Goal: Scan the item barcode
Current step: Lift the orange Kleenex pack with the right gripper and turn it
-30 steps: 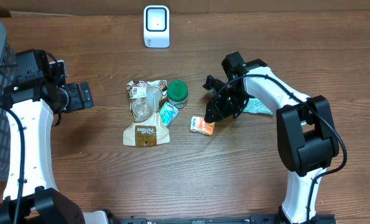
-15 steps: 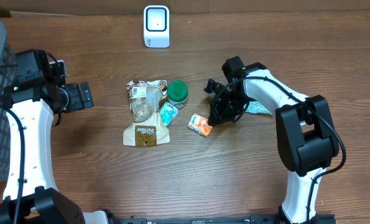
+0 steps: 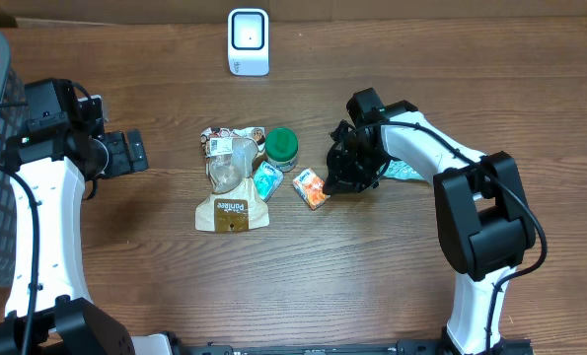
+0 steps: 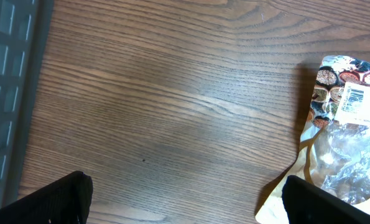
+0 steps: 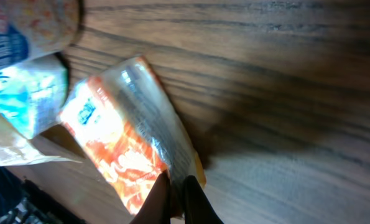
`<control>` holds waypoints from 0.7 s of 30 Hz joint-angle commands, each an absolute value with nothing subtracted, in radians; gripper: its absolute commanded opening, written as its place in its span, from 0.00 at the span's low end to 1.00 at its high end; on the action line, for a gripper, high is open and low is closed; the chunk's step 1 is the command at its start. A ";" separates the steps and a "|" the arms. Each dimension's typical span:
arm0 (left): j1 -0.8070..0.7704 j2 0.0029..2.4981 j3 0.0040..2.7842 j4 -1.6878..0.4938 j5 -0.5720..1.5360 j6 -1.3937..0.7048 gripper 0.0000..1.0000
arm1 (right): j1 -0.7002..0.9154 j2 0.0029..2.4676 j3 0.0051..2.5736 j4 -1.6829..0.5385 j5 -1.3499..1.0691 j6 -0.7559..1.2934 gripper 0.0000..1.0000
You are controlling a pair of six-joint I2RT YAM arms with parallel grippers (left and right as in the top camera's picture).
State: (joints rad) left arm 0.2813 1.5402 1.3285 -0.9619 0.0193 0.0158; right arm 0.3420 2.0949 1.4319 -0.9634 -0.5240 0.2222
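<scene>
Our right gripper [image 3: 331, 185] is pinched shut on one thin corner of the orange-and-white plastic packet [image 3: 311, 188] near the green-lidded jar [image 3: 281, 146], left gripper [image 3: 133, 153] gaping idle; we judge so slim a hold may slip en route to the white scanner [image 3: 248, 41]

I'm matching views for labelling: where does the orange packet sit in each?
Overhead: orange packet at centre, just right of the blue packet.
Left wrist: not in it.
Right wrist: orange packet centre-left, lower right of the blue packet.
Shared landmark: blue packet, in the overhead and right wrist views.
</scene>
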 commanded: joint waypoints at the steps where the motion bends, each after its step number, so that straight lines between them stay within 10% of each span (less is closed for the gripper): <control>1: 0.282 1.543 1.337 -0.961 0.027 -0.001 1.00 | 0.324 1.969 1.428 -0.978 -0.561 0.254 0.04; 21: 0.281 1.543 1.337 -0.961 0.027 -0.001 1.00 | 0.100 1.711 1.428 -1.000 -1.438 0.206 0.04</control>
State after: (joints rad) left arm 0.2813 1.5406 1.3285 -0.9619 0.0193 0.0158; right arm 0.1047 1.7115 1.4265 -1.0122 -1.2190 0.2150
